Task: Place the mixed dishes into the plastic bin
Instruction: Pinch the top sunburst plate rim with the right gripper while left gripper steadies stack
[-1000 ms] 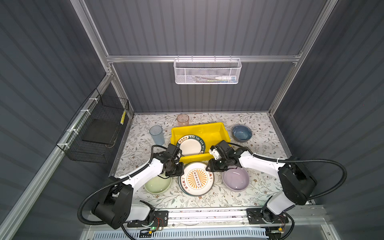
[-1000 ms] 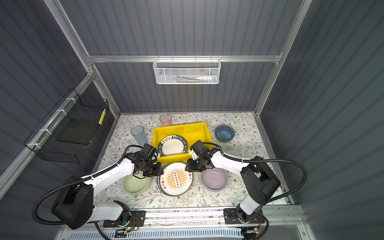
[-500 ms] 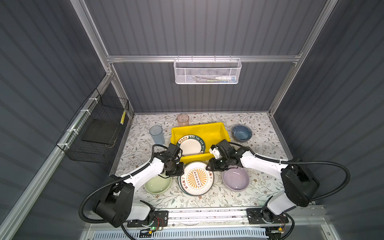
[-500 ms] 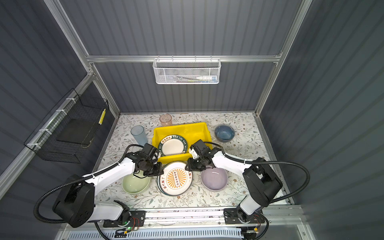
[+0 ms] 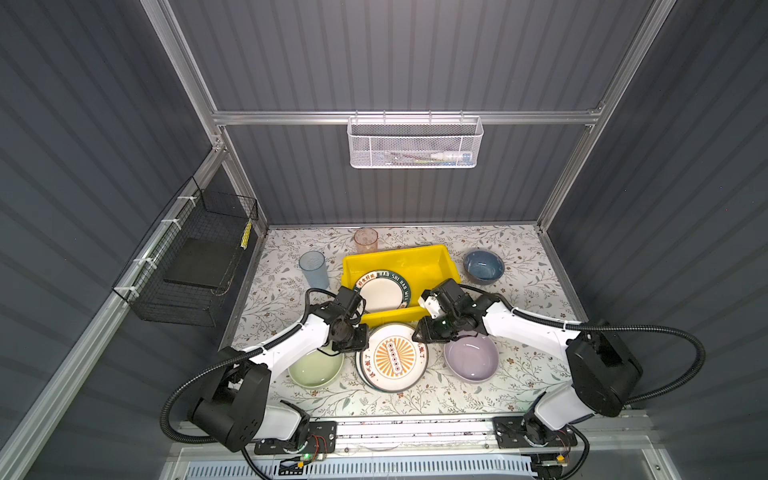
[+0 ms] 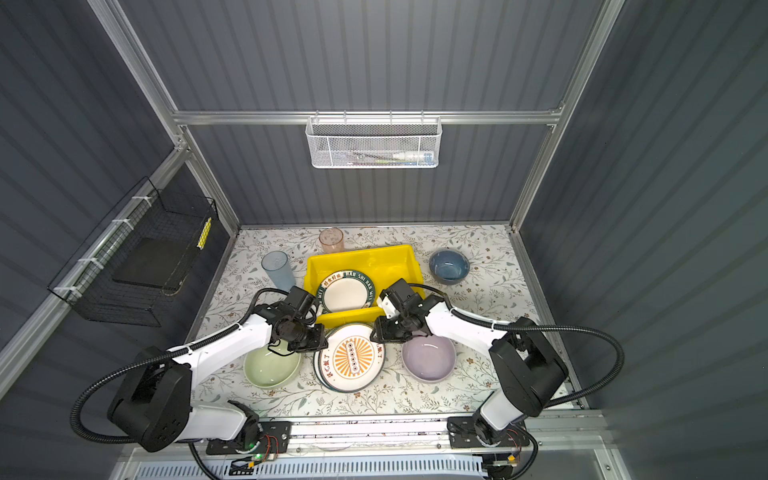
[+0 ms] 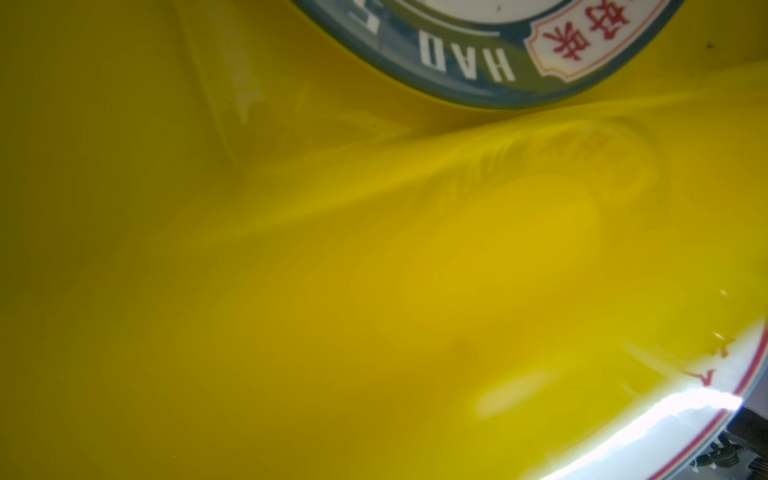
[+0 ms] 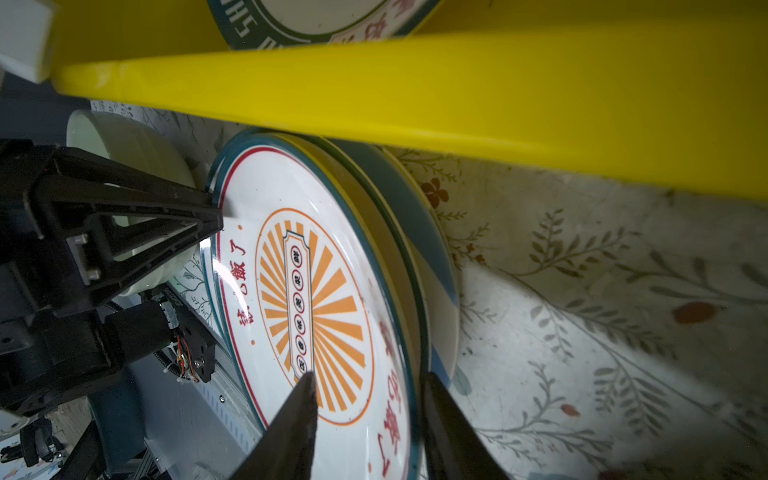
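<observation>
The orange sunburst plate (image 5: pixel 395 357) tops a stack in front of the yellow plastic bin (image 5: pixel 399 257), which holds the green-rimmed lettered plate (image 5: pixel 382 291). My right gripper (image 8: pixel 369 378) is still open around the sunburst plate's right rim, one finger on its face and one beneath. It is tilted up off the blue-white striped plate (image 8: pixel 440 270) below. My left gripper (image 8: pixel 218 216) pinches the opposite rim. The left wrist view is mostly blurred bin wall (image 7: pixel 291 249). A pale green bowl (image 5: pixel 316 368) and a lilac bowl (image 5: pixel 471 359) flank the stack.
A blue bowl (image 5: pixel 483 266) sits right of the bin. A blue tumbler (image 5: pixel 313 268) and a pink tumbler (image 5: pixel 365 240) stand at its back left. A black wire basket (image 5: pixel 195 266) hangs on the left wall and a white mesh basket (image 5: pixel 415 143) on the back wall.
The right arm's elbow has swung slightly outward. Both grippers and the sunburst plate stay almost where they were.
</observation>
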